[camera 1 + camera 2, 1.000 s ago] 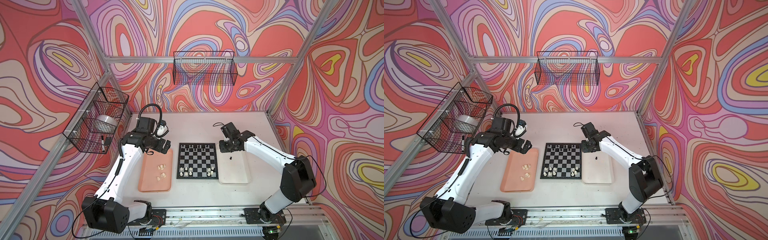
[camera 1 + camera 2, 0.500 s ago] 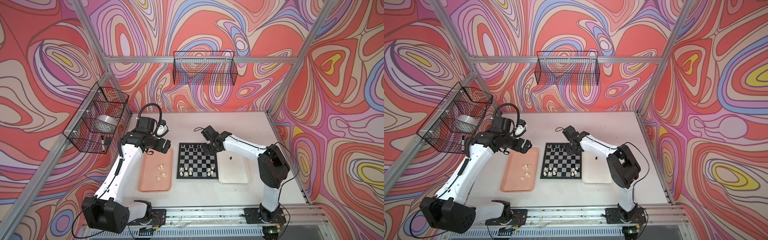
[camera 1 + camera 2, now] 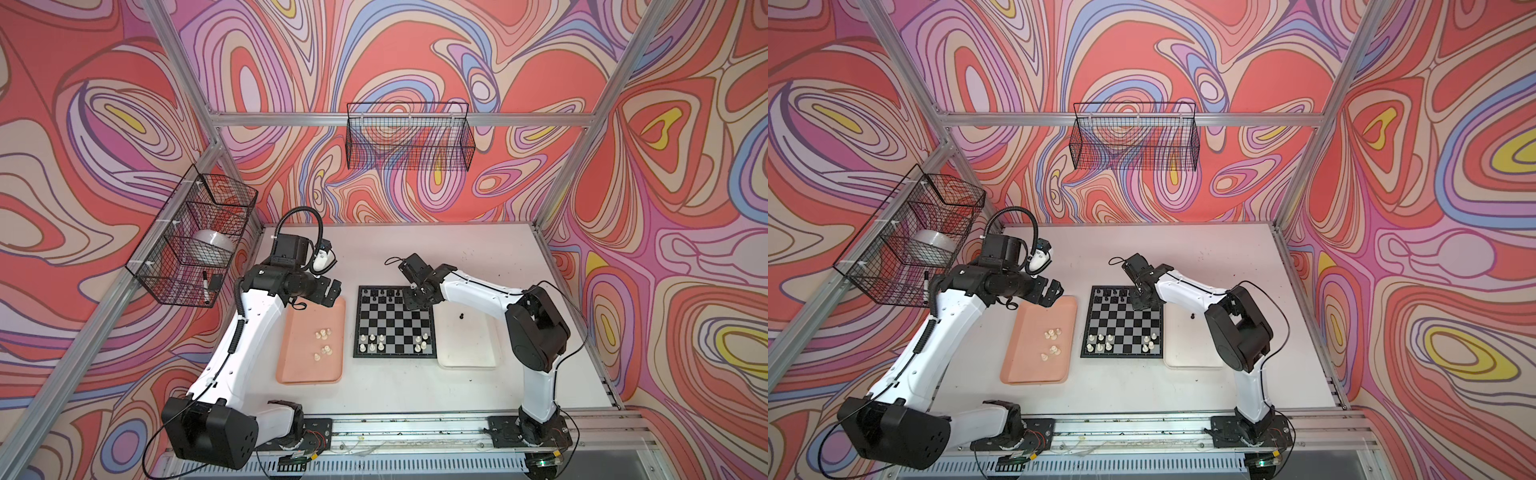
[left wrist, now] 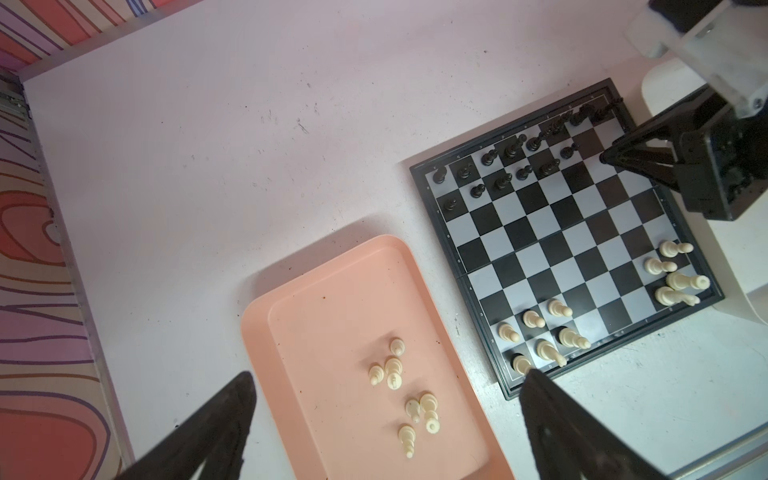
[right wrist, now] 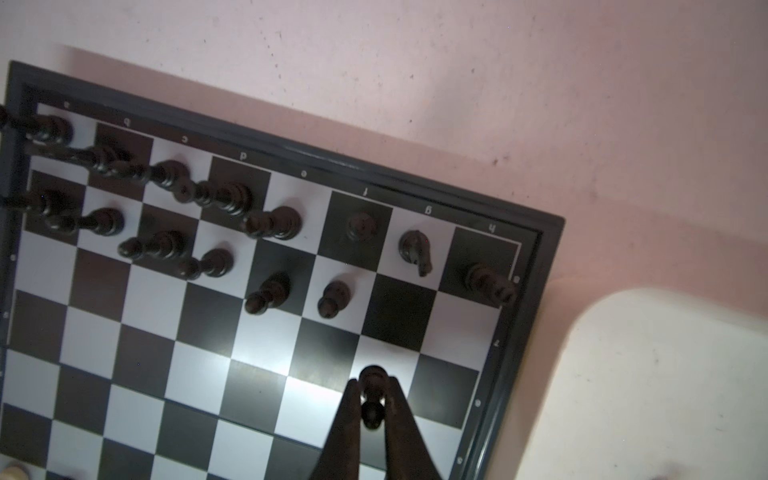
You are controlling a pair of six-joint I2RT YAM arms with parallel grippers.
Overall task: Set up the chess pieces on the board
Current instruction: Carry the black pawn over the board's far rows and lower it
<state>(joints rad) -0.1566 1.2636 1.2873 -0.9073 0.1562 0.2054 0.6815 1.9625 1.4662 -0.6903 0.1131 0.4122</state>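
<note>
Chess pawn (image 5: 373, 376), black, is pinched between the nearly closed fingers (image 5: 353, 415) of the right end effector (image 5: 372, 390). That end effector hangs over the upper right part of the board (image 3: 395, 322) in both top views (whether the pawn's base touches a square I cannot tell). Other black pieces (image 3: 380, 296) stand along the board's two far rows. Cream pieces (image 3: 372, 344) stand in two clusters on its near rows. Just right of the board lies a white tray (image 3: 469, 353) with one small black piece (image 3: 460, 316) on it.

The left end effector (image 3: 330, 294) is spread wide and holds nothing. It hovers above the far end of a pink tray (image 3: 299, 370), left of centre in frame. Loose cream pieces (image 3: 322, 333) sit in that tray. Board and trays rest on the pale surface (image 3: 415, 395), with the board between the two trays.
</note>
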